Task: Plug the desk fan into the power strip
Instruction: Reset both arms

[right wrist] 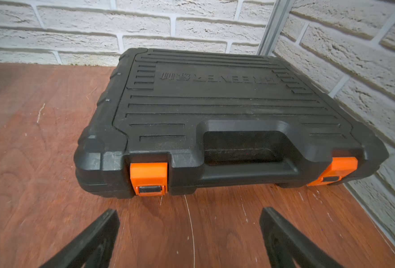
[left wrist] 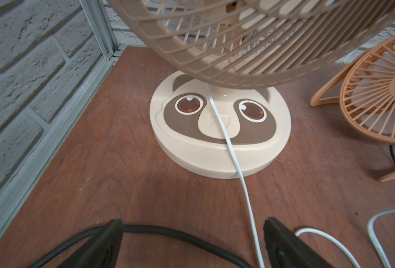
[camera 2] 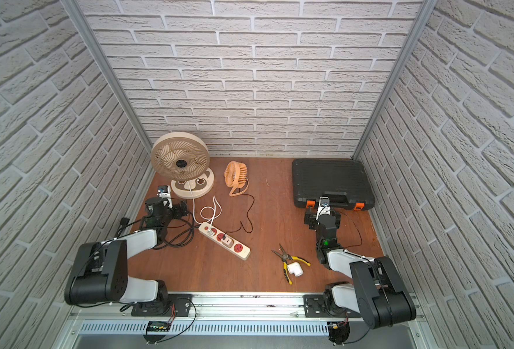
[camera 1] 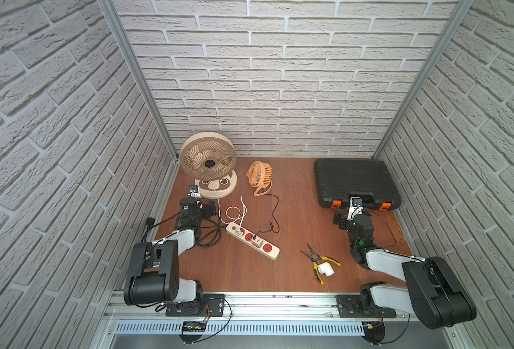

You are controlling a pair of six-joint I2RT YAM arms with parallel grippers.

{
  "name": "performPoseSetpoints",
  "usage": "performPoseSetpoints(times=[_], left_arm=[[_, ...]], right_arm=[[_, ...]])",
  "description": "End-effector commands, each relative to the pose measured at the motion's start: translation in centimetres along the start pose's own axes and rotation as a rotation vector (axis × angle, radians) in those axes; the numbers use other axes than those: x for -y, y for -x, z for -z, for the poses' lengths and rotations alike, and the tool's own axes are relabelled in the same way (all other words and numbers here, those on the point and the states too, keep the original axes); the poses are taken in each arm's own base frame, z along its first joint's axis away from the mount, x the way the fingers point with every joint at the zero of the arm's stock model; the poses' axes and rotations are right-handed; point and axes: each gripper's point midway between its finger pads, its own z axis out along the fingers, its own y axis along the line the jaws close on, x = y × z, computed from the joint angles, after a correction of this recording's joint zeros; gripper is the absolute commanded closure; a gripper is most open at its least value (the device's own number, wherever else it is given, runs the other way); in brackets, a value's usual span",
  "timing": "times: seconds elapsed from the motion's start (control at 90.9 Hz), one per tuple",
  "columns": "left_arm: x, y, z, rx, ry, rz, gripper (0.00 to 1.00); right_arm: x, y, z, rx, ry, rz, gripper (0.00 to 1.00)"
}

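Note:
The beige desk fan (camera 1: 208,157) (camera 2: 180,157) stands at the back left on a round raccoon-face base (left wrist: 215,148). Its white cord (left wrist: 236,167) loops across the table to a white plug (camera 1: 238,232) at the end socket of the cream power strip (camera 1: 275,253) (camera 2: 245,254). A white adapter (camera 1: 256,241) with a black cord sits in another socket. My left gripper (camera 1: 210,210) (left wrist: 191,228) is open just in front of the fan base, holding nothing. My right gripper (camera 1: 338,218) (right wrist: 189,218) is open and empty, far to the right.
A small orange fan (camera 1: 260,175) (left wrist: 377,97) stands beside the beige one. A black tool case (camera 1: 355,181) (right wrist: 215,104) fills the back right corner. Yellow-handled pliers (camera 1: 319,260) and a white pipe elbow (camera 1: 325,269) lie front right. The strip's black cord (left wrist: 168,232) coils under the left gripper.

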Motion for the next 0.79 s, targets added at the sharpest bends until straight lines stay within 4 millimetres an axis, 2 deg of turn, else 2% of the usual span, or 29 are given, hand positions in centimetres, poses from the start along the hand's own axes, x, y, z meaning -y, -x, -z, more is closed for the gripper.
performPoseSetpoints(times=[0.0, 0.165, 0.187, 0.231, 0.275, 0.319, 0.473, 0.572, 0.781], left_arm=[[-0.2, 1.9, 0.4, 0.111, 0.004, -0.042, 0.02], [0.3, 1.6, 0.6, 0.145, -0.015, -0.059, 0.02], [0.4, 1.5, 0.6, 0.147, -0.019, -0.064, 0.02], [0.7, 1.5, 0.6, 0.153, -0.03, -0.077, 0.02], [1.2, 1.4, 0.4, 0.161, -0.056, -0.093, 0.02], [2.0, 1.0, 0.3, 0.164, -0.096, -0.118, 0.02], [3.6, 0.0, -0.6, 0.162, -0.157, -0.173, 0.02], [4.5, -0.3, -0.9, 0.13, -0.205, -0.197, 0.02], [4.5, -0.2, -0.9, 0.134, -0.202, -0.201, 0.02]], right_arm=[[-0.4, 3.5, -0.5, 0.098, 0.015, -0.009, 0.01], [-0.3, 2.6, -1.6, 0.156, -0.001, -0.01, 0.01], [-0.4, 1.8, -1.7, 0.154, 0.009, -0.004, 0.01], [-0.9, 1.3, -2.0, 0.164, 0.031, 0.006, 0.01], [-1.0, 1.8, -2.1, 0.188, 0.035, 0.008, 0.01], [-0.8, 0.9, -2.2, 0.129, 0.021, 0.012, 0.01], [-2.7, 1.5, -4.1, 0.065, 0.097, 0.064, 0.01], [-2.5, 1.4, -4.4, 0.014, 0.083, 0.058, 0.01], [-2.4, 1.5, -4.4, 0.034, 0.084, 0.054, 0.01]])
